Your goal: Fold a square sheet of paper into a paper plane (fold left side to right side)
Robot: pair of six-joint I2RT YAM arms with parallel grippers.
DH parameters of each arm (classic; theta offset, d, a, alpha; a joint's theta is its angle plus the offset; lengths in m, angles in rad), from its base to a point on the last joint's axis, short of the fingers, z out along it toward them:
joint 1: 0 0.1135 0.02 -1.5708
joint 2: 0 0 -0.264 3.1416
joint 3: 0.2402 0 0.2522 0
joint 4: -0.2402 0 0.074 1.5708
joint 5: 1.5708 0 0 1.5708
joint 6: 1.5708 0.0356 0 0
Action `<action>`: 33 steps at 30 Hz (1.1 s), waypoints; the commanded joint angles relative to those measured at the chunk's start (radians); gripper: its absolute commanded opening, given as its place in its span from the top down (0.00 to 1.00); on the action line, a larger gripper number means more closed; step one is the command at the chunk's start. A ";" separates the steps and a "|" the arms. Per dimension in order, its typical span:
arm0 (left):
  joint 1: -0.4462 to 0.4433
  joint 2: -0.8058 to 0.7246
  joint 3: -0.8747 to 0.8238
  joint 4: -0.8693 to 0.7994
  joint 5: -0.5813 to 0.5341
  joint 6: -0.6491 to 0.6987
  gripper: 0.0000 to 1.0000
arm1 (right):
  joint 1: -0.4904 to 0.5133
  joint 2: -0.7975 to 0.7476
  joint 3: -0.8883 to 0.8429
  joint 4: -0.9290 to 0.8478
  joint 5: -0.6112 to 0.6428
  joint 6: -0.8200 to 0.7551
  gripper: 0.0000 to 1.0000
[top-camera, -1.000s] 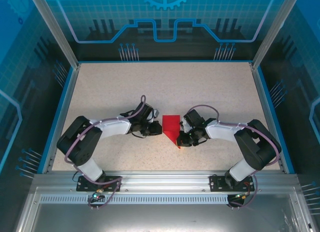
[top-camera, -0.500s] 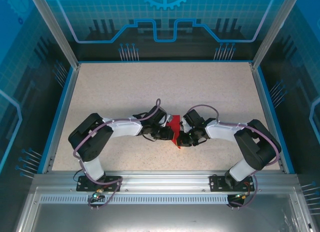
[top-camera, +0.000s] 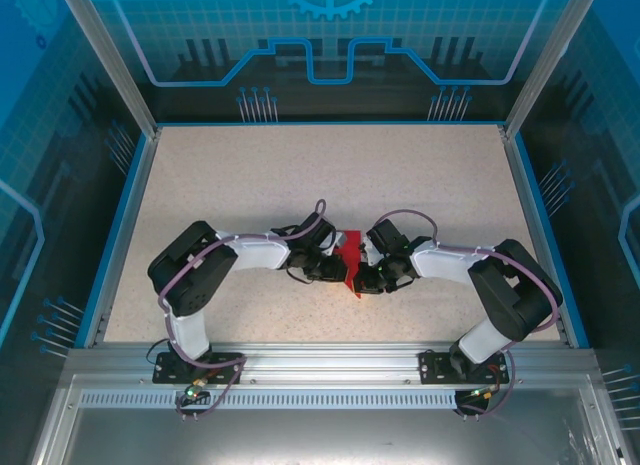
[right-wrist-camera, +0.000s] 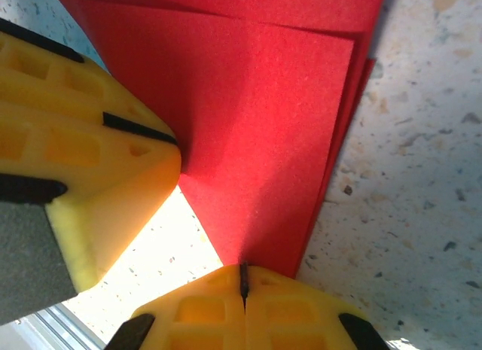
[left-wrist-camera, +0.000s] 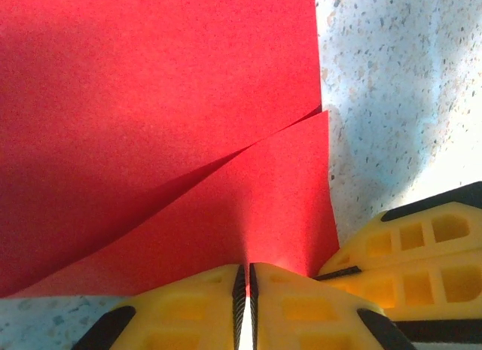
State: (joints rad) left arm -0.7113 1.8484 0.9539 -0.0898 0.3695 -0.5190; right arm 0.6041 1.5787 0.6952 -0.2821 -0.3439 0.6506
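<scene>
Red paper sheet, creased into overlapping layers, lies on the speckled bench, nearer the near edge than the far one and about midway between the left and right edges. It is hemmed in by both grippers.

At its near end the sheet narrows to a point. The right gripper has its yellow fingers pressed together on that tip, and in the right wrist view the red corner runs straight into the seam between them.

Just beside it, on the sheet's left side, the left gripper rests on the paper's edge. Its fingers are closed to a hairline gap with the pale bench showing through it. A diagonal flap edge crosses the sheet above that gap.

Beyond both grippers the rest of the paper spreads flat toward the far edge.
</scene>
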 commanded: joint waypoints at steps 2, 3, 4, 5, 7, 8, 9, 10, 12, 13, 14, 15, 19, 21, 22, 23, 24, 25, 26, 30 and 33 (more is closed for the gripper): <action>0.065 0.042 0.018 -0.038 -0.073 0.044 0.85 | 0.009 0.038 -0.030 -0.140 0.107 -0.019 1.00; 0.073 0.047 0.025 -0.045 -0.075 0.051 0.85 | 0.010 0.039 -0.030 -0.140 0.107 -0.019 1.00; 0.080 0.050 0.029 -0.054 -0.078 0.058 0.86 | 0.009 0.038 -0.031 -0.140 0.107 -0.020 1.00; 0.087 0.054 0.036 -0.063 -0.084 0.066 0.86 | 0.008 0.038 -0.031 -0.140 0.106 -0.021 1.00; 0.102 0.058 0.040 -0.077 -0.093 0.075 0.86 | 0.010 0.037 -0.033 -0.142 0.107 -0.022 1.00; 0.109 0.059 0.038 -0.078 -0.098 0.078 0.86 | 0.009 0.035 -0.034 -0.142 0.107 -0.022 1.00; 0.115 0.059 0.034 -0.078 -0.101 0.081 0.86 | 0.010 0.034 -0.035 -0.143 0.108 -0.022 1.00; 0.120 0.058 0.028 -0.081 -0.104 0.085 0.86 | 0.009 0.033 -0.036 -0.143 0.107 -0.022 1.00; 0.131 0.056 0.012 -0.084 -0.111 0.092 0.85 | 0.009 0.032 -0.036 -0.144 0.108 -0.023 1.00; 0.137 0.053 0.000 -0.084 -0.115 0.095 0.86 | 0.010 0.031 -0.036 -0.144 0.108 -0.023 1.00; 0.143 0.048 -0.012 -0.083 -0.119 0.097 0.86 | 0.008 0.028 -0.036 -0.145 0.106 -0.023 1.00; 0.150 0.042 -0.027 -0.078 -0.122 0.096 0.86 | 0.009 0.028 -0.034 -0.146 0.106 -0.022 1.00; 0.176 0.014 -0.078 -0.050 -0.125 0.097 0.86 | 0.009 0.020 -0.037 -0.143 0.092 -0.019 1.00; 0.191 0.005 -0.097 -0.042 -0.125 0.099 0.86 | 0.010 0.010 -0.045 -0.138 0.075 -0.013 1.00; 0.199 0.002 -0.102 -0.039 -0.125 0.099 0.86 | 0.011 0.004 -0.049 -0.136 0.069 -0.009 1.00; 0.207 0.000 -0.102 -0.042 -0.125 0.102 0.86 | 0.017 -0.002 -0.054 -0.135 0.065 -0.004 1.00; 0.216 -0.002 -0.103 -0.043 -0.125 0.102 0.85 | 0.022 -0.010 -0.057 -0.136 0.064 0.001 1.00; 0.222 -0.001 -0.102 -0.043 -0.122 0.104 0.85 | 0.027 -0.015 -0.060 -0.135 0.062 0.004 1.00; 0.231 -0.002 -0.100 -0.044 -0.120 0.107 0.86 | 0.033 -0.020 -0.065 -0.135 0.059 0.010 1.00; 0.253 -0.010 -0.073 -0.068 -0.109 0.114 0.85 | 0.051 -0.025 -0.075 -0.121 0.045 0.024 1.00; 0.255 -0.053 -0.068 -0.073 -0.088 0.102 0.83 | 0.051 -0.043 -0.074 -0.084 0.032 0.022 1.00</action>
State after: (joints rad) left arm -0.5076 1.8141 0.8951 -0.0597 0.4046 -0.4473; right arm 0.6338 1.5368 0.6640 -0.2794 -0.3222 0.6613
